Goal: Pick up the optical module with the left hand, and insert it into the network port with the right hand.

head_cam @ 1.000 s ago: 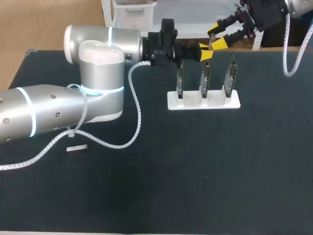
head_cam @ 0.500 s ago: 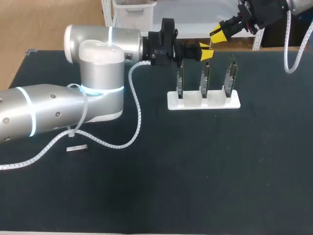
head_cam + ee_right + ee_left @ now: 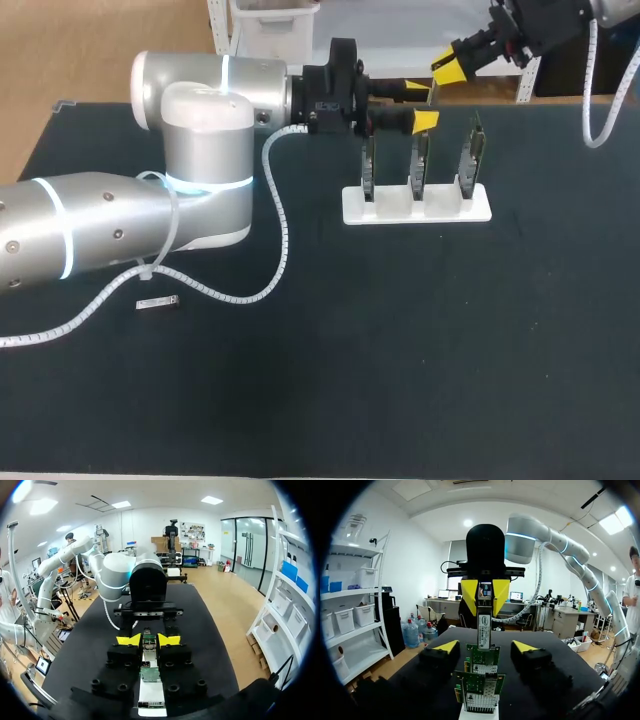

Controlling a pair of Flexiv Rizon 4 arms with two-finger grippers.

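The optical module (image 3: 484, 622) is held upright in the narrowly closed right gripper (image 3: 446, 70), above the upright cards (image 3: 420, 160). The left gripper (image 3: 422, 104) is spread wide, empty, just beside. Module is judged light, rigid, slick w/ a delicate connector end, so it's best gripped on the flat sides, mid-body.

Piece count
Three network cards (image 3: 368, 170) (image 3: 421, 165) (image 3: 472, 155) are standing in one white rack (image 3: 400, 212); one optical module (image 3: 157, 302) is lying flat, a second optical module (image 3: 483, 625) hanging.

From the head camera I see the black tabletop (image 3: 450, 350) filling most of the view, with tan floor (image 3: 100, 40) past its far left corner. My wrist cameras show white walls (image 3: 420, 545), round ceiling lights (image 3: 468, 523), white shelving (image 3: 357, 630) with bins (image 3: 365, 614), and glass doors (image 3: 247, 547).
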